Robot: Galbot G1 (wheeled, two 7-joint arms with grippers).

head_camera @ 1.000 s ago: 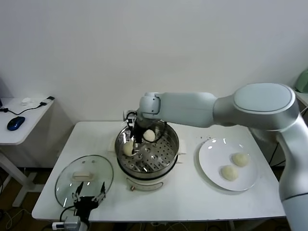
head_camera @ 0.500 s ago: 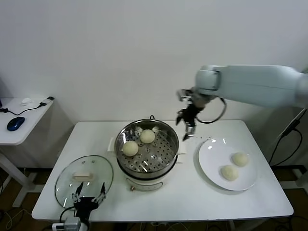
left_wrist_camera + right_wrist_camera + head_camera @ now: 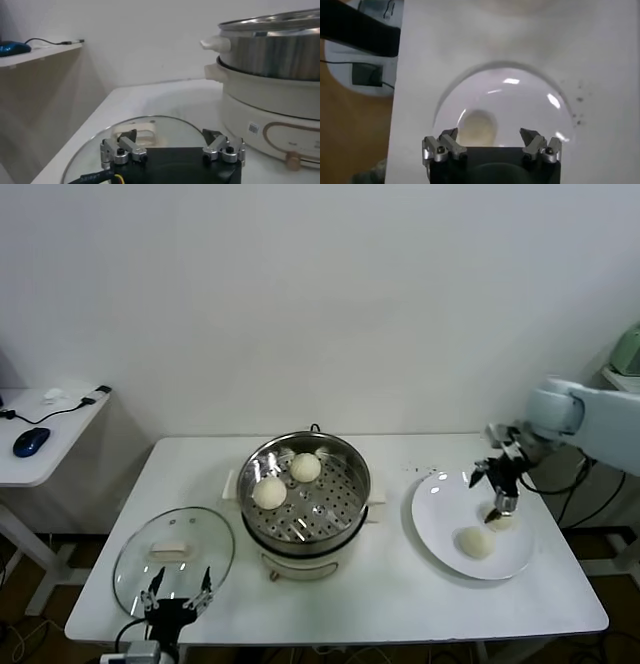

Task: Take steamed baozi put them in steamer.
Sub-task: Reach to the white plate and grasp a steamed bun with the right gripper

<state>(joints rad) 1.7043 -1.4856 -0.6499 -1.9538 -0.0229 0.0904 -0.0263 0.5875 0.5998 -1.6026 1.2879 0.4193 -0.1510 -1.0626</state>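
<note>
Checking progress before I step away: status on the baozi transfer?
Right gripper open, empty, above the plate. Left gripper open, parked by glass lid. Two baozi in steamer, two on plate. Nothing blocking.

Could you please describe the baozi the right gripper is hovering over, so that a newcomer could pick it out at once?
Start at the white plate on the table's right side, beside the steamer. Two baozi lie on it; the open right gripper hangs above the farther one, partly hiding it. The other plate baozi sits nearer the table's front edge in full view, and two more are already in the steamer.
</note>
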